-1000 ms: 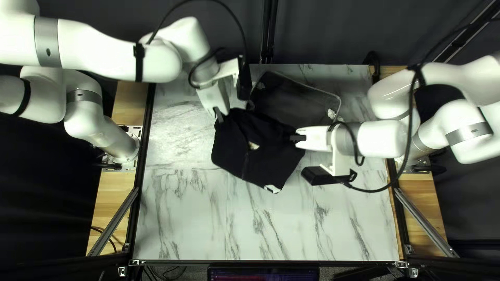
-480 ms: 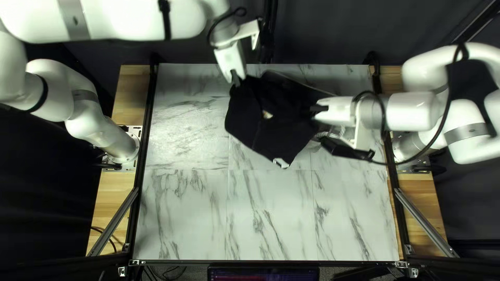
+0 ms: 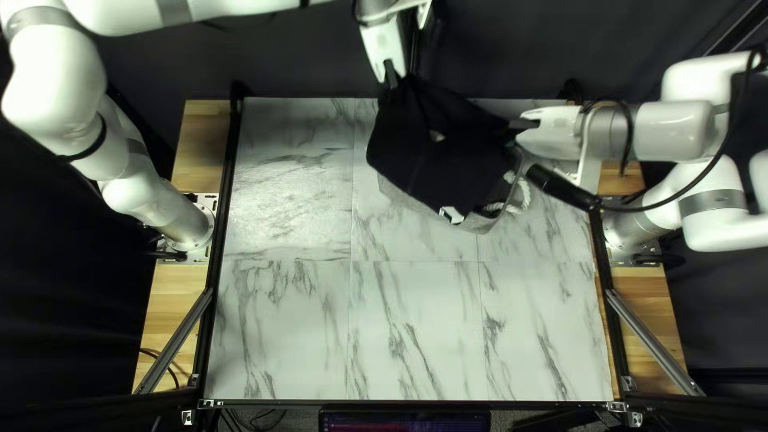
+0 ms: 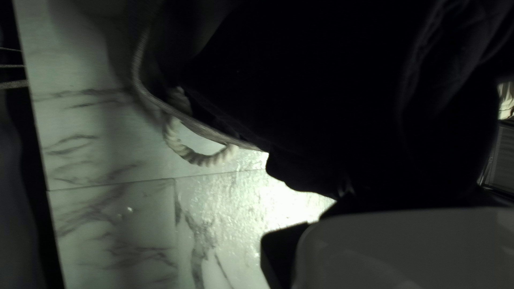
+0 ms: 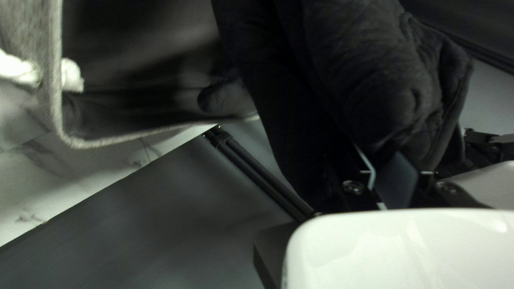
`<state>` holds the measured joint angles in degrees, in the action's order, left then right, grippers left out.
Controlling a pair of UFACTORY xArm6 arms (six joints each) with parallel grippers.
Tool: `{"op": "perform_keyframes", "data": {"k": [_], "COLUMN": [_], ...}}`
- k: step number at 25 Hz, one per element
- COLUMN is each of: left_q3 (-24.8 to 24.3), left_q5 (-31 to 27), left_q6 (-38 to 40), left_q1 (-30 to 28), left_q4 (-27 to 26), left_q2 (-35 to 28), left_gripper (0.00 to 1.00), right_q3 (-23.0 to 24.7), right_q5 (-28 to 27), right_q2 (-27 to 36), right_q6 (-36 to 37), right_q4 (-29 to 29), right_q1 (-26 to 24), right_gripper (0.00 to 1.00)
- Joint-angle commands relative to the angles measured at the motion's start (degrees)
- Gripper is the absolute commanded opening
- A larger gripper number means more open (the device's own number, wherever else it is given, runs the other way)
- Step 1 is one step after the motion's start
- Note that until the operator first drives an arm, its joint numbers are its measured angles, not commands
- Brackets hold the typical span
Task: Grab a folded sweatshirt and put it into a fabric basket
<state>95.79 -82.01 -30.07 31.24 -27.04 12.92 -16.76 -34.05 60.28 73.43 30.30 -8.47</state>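
Observation:
In the top left view my left gripper (image 3: pixel 390 74) and my right gripper (image 3: pixel 518 125) are shut on two upper corners of the black sweatshirt (image 3: pixel 448 156), which hangs between them above the grey fabric basket (image 3: pixel 410 200). The cloth hides most of the basket's opening. Seen from the left wrist, dark sweatshirt (image 4: pixel 332 96) spreads ahead of my gripper (image 4: pixel 345 195), over the basket's rim (image 4: pixel 140 80). In the right wrist view bunched sweatshirt (image 5: pixel 369 69) rises from between the fingers of my gripper (image 5: pixel 393 174); beside it the basket's rim (image 5: pixel 55 101) and dark inside show.
A white rope handle (image 3: pixel 522 194) sticks out from the basket's side. The marble-patterned table (image 3: pixel 336 320) stretches toward the near edge. Behind its far edge hangs a dark curtain (image 3: pixel 512 48), with my left gripper beside it.
Both grippers have moved toward the table's far edge and to the right, carrying the sweatshirt from the table in front of the basket to above it. The basket's near wall now shows beneath the cloth.

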Motion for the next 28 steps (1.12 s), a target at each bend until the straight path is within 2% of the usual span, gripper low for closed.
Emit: {"op": "perform_keyframes", "data": {"k": [1, 11, 14, 23, 28], "left_q3": [1.4, 4.1, 3.4, -3.9, -7.8], "left_q5": [-0.1, -0.1, 0.1, 4.2, 5.9], "left_q6": [-1.2, -4.1, -5.2, -9.0, -10.8], "left_q1": [0.7, 2.3, 3.0, 3.6, 3.9], "left_q4": [-0.3, -1.6, -1.8, -3.3, -4.3], "left_q2": [2.3, 6.5, 6.6, 5.4, 4.2], "left_gripper": [0.0, 0.0, 0.0, 0.0, 0.0], "right_q3": [2.2, -0.1, 0.5, 3.9, 2.1], "right_q5": [1.1, 3.1, 4.2, 9.7, 9.9], "right_q2": [2.4, -2.9, -3.0, -6.1, -10.4], "right_q6": [3.9, 8.5, 11.1, 9.4, 3.5], "right_q4": [-3.8, -8.3, -9.9, -8.5, -6.0], "right_q1": [-3.1, -9.1, -11.3, -13.5, -11.8], "right_gripper": [0.0, 0.0, 0.0, 0.0, 0.0]}}
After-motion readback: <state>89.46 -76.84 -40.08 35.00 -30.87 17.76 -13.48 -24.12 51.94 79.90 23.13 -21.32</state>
